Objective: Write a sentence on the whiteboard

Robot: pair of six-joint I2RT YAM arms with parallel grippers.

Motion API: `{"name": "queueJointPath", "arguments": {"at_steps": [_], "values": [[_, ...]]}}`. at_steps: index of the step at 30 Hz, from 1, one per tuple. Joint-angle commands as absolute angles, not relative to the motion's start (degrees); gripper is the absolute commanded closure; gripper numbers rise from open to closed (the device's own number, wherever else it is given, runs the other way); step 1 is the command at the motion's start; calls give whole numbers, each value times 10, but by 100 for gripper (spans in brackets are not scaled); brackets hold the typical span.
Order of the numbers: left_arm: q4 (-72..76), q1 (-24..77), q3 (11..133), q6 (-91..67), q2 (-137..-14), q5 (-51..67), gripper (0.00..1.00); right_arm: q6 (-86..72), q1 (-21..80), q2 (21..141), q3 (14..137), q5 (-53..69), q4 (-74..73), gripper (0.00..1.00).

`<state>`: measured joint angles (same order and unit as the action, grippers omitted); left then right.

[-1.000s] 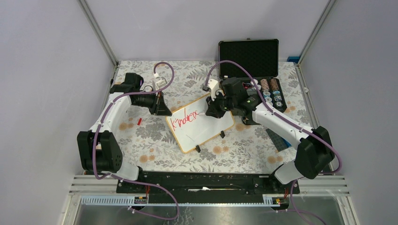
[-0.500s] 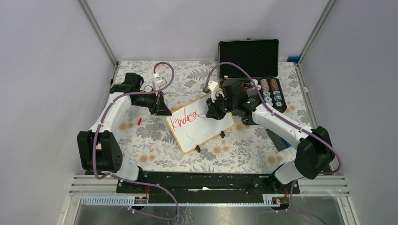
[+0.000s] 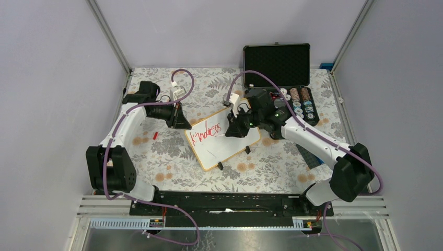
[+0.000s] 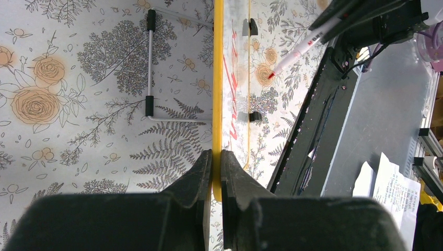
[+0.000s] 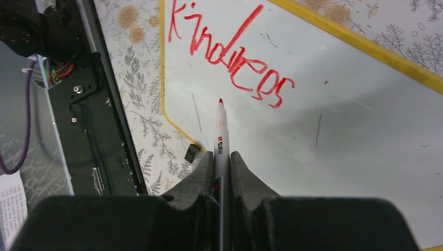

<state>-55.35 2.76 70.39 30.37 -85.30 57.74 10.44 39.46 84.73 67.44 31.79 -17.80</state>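
Whiteboard (image 3: 224, 145) | sentence (image 5: 232, 65) legible from right wrist | smudgy from top

One whiteboard (image 3: 222, 149), centre of worktop (image 3: 167, 157). One red written word (image 5: 230, 57) on it, single line. One marker (image 5: 221, 137). Two black feet (image 3: 220, 166) showing along the board's 5 o'clock edge. Two hands: left hand (image 4: 216, 157), right hand (image 5: 222, 157). One open black case (image 3: 277, 57) at 1 o'clock; chips (image 3: 302, 102) inside too small to count. One small red piece (image 3: 154, 135) at 9 o'clock.

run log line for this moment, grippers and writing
left gripper: shut on whiteboard rim | right gripper: shut on red marker, tip clear of lettering | sentence: first word only, second not yet written
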Motion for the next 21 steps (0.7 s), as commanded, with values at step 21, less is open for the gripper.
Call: {"name": "queueJointPath", "arguments": {"at_steps": [21], "values": [[-571,48,701,310,-865,571,92,115,500,827,584,236,-45,100]]}}
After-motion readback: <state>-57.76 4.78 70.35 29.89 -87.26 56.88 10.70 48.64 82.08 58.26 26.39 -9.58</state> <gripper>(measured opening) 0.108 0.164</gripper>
